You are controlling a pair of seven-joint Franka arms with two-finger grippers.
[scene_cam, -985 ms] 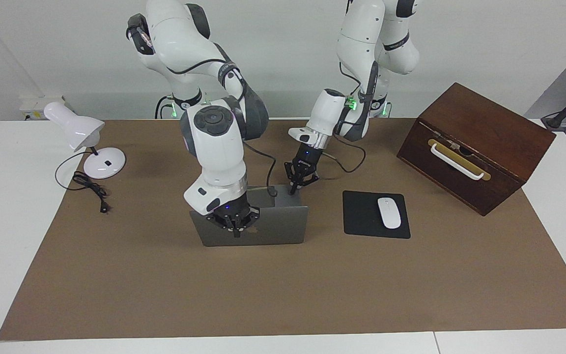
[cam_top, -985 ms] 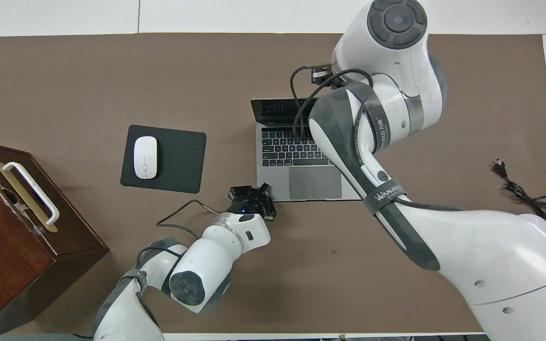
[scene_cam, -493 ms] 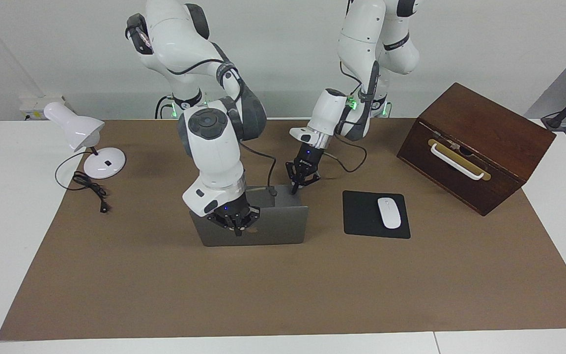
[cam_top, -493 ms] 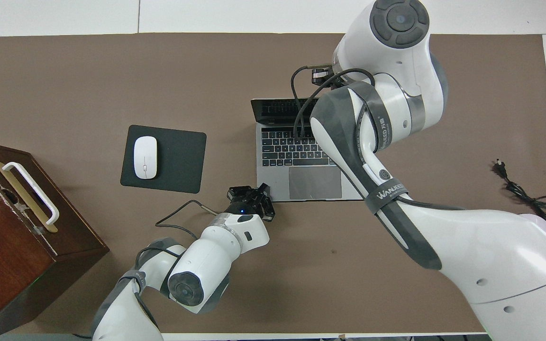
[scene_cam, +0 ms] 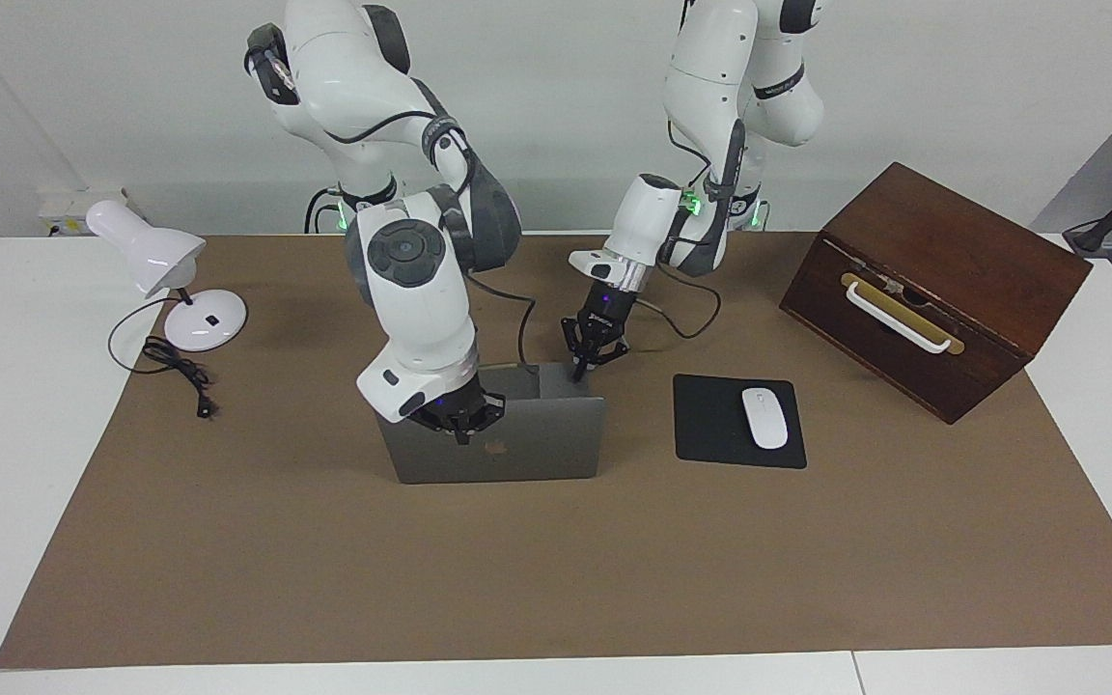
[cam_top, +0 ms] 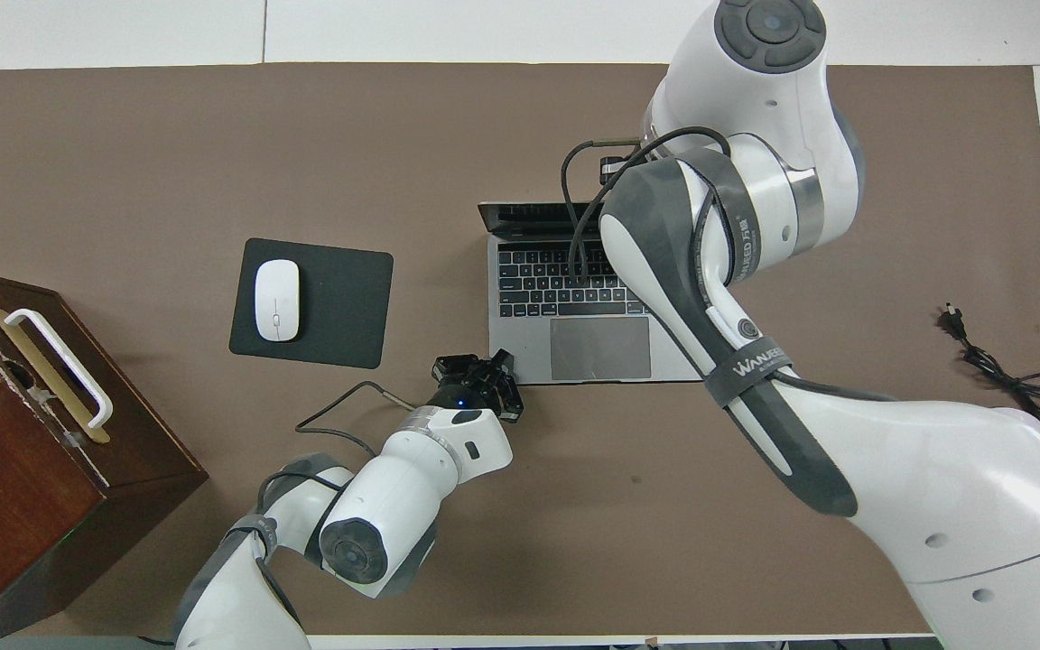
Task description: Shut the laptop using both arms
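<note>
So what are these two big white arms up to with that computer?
They are working on a thin silver-grey metal laptop that stands open on the brown mat. The right gripper is at the back of the lid, at its top edge, placed to push it shut. The left gripper is at the corner of the laptop's base nearest the robots, toward the black mouse pad, seemingly steadying it. The lid is not yet down; the keyboard shows from overhead.
</note>
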